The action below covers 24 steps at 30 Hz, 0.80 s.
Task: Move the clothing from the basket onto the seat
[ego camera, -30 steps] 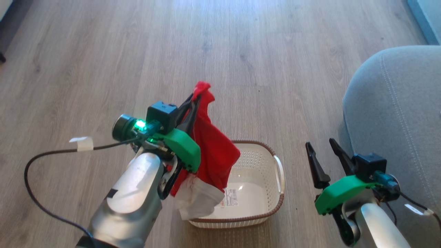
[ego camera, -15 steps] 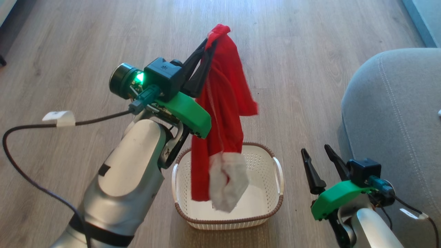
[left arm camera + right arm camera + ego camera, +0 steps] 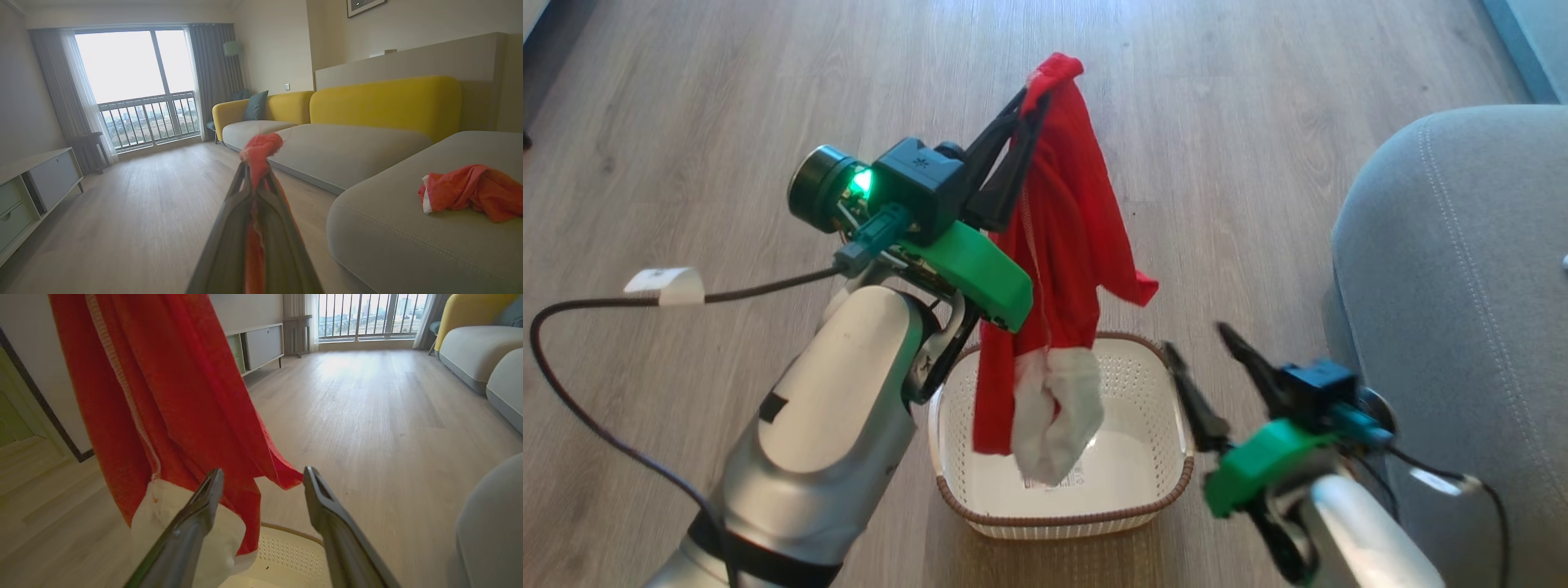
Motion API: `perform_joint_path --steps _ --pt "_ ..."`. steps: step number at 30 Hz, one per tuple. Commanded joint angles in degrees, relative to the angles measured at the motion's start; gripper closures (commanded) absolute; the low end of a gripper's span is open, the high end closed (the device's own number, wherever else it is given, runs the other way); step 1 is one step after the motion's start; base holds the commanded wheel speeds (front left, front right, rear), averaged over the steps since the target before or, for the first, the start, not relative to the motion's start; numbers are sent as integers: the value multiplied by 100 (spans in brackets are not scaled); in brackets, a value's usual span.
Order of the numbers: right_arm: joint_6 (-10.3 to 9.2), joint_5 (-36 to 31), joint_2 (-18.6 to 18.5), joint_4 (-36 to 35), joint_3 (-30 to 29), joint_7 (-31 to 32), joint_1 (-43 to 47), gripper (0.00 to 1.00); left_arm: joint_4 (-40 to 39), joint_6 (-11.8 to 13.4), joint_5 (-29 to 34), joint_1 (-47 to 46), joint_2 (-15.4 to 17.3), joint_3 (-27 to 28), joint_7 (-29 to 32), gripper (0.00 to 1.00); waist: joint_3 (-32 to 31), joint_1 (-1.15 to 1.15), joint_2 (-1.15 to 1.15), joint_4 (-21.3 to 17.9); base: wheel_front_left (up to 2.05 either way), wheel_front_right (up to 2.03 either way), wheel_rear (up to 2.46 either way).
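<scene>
While one garment (image 3: pixel 1068 233) hangs, second garment (image 3: pixel 470 191) on seat (image 3: pixel 388 241).

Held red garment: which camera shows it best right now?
Head view: the whole red garment hangs from the shut left hand over the basket, white cuff lowest. The right wrist view shows its lower half up close behind the open right hand. The left wrist view catches the pinched tuft at the fingertips.
</scene>
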Motion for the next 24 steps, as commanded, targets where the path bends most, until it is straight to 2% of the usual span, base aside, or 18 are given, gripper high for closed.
perform_joint_path --steps 1,9,18,23,24 --pt "-1 62 26 -248 353 -38 -462 0 -227 39 -54 -218 114 162 -4 100 12 0 0 14 0 0 0" --pt "-1 278 18 172 1617 -38 -1360 0 -237 31 -38 -238 69 -21 -15 100 77 0 0 139 0 0 0" --pt "-1 592 107 1195 2332 -38 -2242 0 -170 -33 -95 -314 -20 -301 -47 100 126 0 0 387 0 0 0" --pt "-1 1010 111 1472 2652 -38 -2423 1 -129 -53 -150 -363 -64 -467 -62 100 120 0 0 528 0 0 0" --pt "-1 1116 112 1536 2735 -38 -2451 51 -117 -55 -166 -374 -72 -502 -69 100 120 0 0 552 0 0 0"
